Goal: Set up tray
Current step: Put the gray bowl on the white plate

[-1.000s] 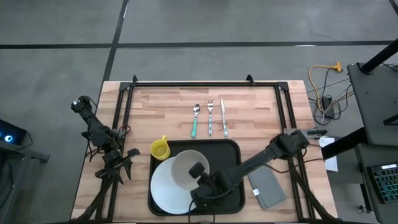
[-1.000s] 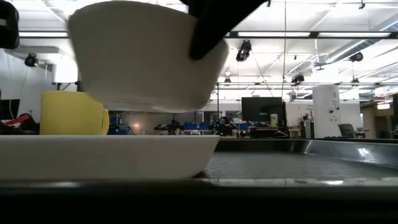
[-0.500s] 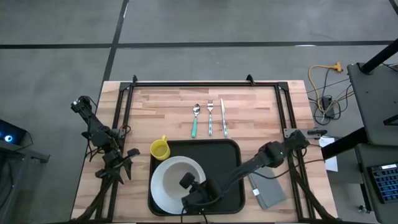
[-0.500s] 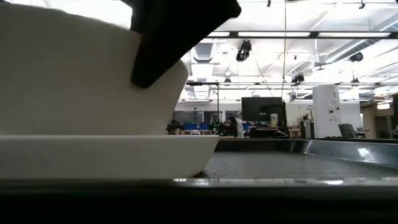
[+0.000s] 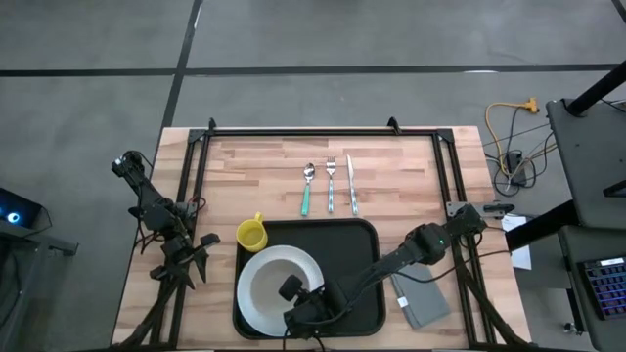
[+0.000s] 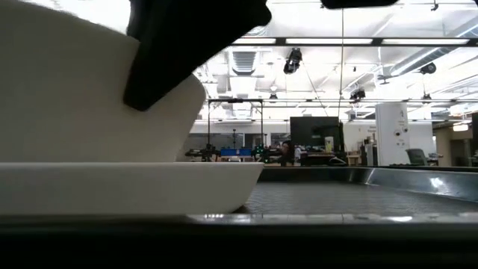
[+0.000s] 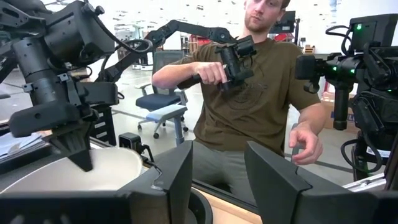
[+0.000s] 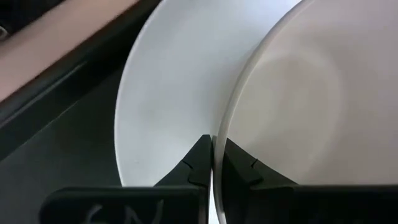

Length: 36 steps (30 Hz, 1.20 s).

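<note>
The black tray point(image 5: 362, 244) lies at the table's near middle, and a white plate point(image 5: 249, 303) rests on its left half. A white bowl point(image 5: 269, 284) stands inside the plate; in the low view the bowl point(image 6: 75, 104) drops behind the plate's rim point(image 6: 127, 187). My right gripper point(image 5: 293, 293) reaches in from the right and is shut on the bowl. My left gripper point(image 5: 201, 244) waits partly open at the table's left side, touching nothing; its own view shows the left gripper point(image 7: 217, 180) with a narrow gap. My right gripper pinches the bowl's rim point(image 8: 225, 134) on the side toward the table's right, one finger inside the bowl and one finger point(image 8: 198, 158) outside. The fingers come from above, slanting in from the right. The bowl sits upright, its base down inside the plate point(image 8: 161, 93).
A yellow cup point(image 5: 251, 234) stands in the tray's far left corner. A green-handled spoon point(image 5: 307, 188), a fork point(image 5: 331, 184) and a knife point(image 5: 351, 184) lie side by side beyond the tray. A grey napkin point(image 5: 423, 296) lies right of the tray. A person point(image 7: 249, 93) sits at the table's near side.
My right gripper has carried the bowl toward the table's left and near edge and down. The bowl, lifted above the plate a second ago, now sits low inside it. In the low view it has come to hide the yellow cup.
</note>
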{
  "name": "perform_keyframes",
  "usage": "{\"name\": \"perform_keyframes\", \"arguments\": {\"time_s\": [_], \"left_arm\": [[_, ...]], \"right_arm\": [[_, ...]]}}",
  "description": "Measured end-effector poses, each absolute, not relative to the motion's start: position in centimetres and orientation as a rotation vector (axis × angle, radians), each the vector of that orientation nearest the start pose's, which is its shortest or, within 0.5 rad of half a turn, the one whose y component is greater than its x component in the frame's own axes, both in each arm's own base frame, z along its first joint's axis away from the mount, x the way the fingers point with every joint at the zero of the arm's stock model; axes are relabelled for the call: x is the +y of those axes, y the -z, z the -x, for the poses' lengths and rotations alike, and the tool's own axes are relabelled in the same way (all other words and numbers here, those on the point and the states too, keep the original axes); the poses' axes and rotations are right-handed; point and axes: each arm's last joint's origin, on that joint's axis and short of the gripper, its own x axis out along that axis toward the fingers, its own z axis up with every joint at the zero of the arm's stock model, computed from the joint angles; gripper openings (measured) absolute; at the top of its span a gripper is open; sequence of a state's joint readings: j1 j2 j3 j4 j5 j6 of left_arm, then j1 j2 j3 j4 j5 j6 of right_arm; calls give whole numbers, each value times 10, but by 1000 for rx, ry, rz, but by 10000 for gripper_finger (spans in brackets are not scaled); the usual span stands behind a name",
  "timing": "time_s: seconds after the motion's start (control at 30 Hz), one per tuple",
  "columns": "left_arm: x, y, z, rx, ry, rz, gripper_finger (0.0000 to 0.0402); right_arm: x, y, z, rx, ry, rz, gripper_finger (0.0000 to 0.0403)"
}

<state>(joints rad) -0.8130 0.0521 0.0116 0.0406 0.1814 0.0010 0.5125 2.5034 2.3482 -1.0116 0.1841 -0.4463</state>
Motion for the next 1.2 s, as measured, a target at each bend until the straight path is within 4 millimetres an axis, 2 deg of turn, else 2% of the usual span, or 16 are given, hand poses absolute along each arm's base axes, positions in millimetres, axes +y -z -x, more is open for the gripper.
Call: {"name": "perform_keyframes", "arguments": {"time_s": [0.73,1.2], "left_arm": [[-76,-167,-65,-1,995,-1,132],[-76,-167,-65,-1,995,-1,132]], "right_arm": [[253,-194,-458,1015,-565,772,11],[253,-194,-458,1010,-561,772,63]]}}
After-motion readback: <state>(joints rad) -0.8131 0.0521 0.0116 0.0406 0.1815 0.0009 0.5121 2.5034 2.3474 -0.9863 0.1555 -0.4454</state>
